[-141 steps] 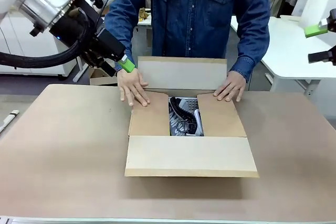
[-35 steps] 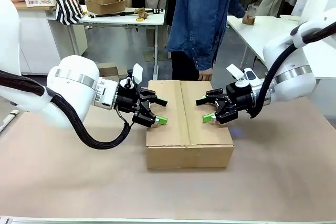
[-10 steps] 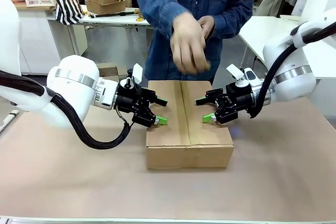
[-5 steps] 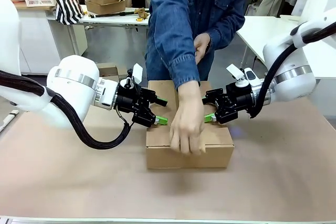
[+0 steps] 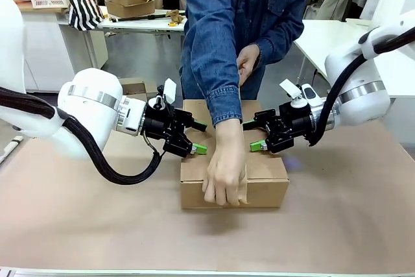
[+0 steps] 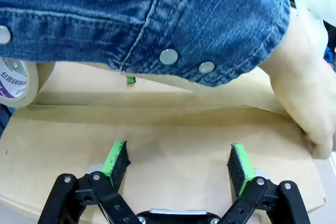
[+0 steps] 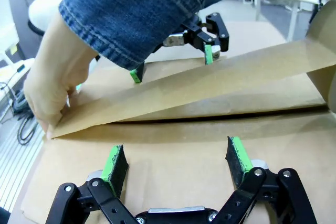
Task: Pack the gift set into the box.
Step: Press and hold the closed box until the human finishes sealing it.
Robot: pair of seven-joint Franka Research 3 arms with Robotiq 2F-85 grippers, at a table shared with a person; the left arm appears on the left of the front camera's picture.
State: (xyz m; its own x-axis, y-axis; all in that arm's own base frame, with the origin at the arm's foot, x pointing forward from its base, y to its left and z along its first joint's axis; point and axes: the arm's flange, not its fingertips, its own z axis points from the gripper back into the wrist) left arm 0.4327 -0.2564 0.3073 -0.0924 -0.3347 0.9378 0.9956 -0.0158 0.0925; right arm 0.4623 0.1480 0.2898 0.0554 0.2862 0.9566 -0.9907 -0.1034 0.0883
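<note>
Item: the box (image 5: 259,170), plain brown corrugated cardboard, stood closed at the centre of the brown worktop (image 5: 84,225), flaps folded flat. Left end effector (image 5: 196,137): at the box's 9 o'clock side, level with its top, fingers spread apart and clamped on nothing; in the left wrist view the left end effector (image 6: 178,162) showed both green pads (image 6: 116,158) parted over the cardboard top (image 6: 173,135). Right end effector (image 5: 253,135): at the box's 3 o'clock side, likewise with fingers apart and empty; in the right wrist view the right end effector (image 7: 177,165) hovered over the box top (image 7: 173,156) with the left end effector (image 7: 173,51) facing it across the box. Person: stood at 12 o'clock in a blue denim shirt (image 5: 233,24), one hand (image 5: 224,170) reaching down over the box's near edge at 6 o'clock, fingers pressed against the front face; the other hand (image 5: 247,63) was held near the waist. Brown tape strip (image 7: 210,85): stretched taut along the box's middle seam, raised above the top, its near end pinched down under the person's hand (image 7: 52,90). Tape roll (image 6: 18,80): seen at the edge of the left wrist view, just beyond the denim cuff (image 6: 184,51). The gift set's position could not be told with the box closed.
</note>
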